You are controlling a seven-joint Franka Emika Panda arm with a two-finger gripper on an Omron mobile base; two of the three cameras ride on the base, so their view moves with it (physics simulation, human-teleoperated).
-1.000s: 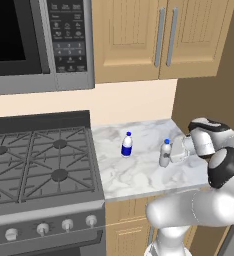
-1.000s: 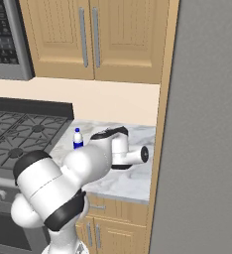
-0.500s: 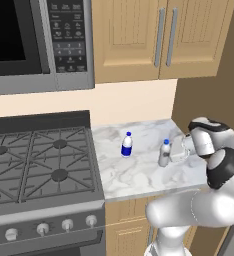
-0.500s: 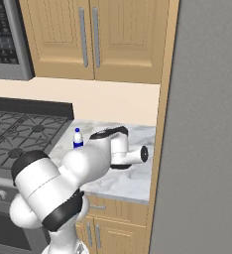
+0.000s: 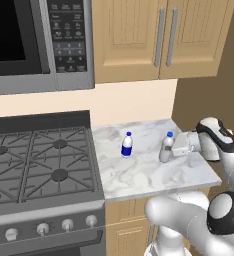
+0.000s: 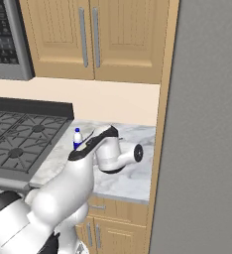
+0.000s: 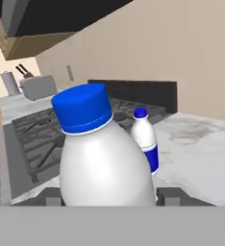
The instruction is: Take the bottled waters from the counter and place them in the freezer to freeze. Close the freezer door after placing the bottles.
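Pincer (image 5: 170, 150) grips the plain bottle (image 5: 166, 147) lifted off the tabletop (image 5: 139, 172), labelled bottle (image 5: 127, 145) beyond it; next, seemingly, a move toward the freezer.

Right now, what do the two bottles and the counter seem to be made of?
Plain bottle: likely plastic, whitish and smooth, with a glossy blue cap; the gripper is shut on it.
Labelled bottle: probably the same plastic, wrapped in a dark blue label, blue cap.
Counter: looks like polished stone, white with grey veins; maybe marble or an imitation.
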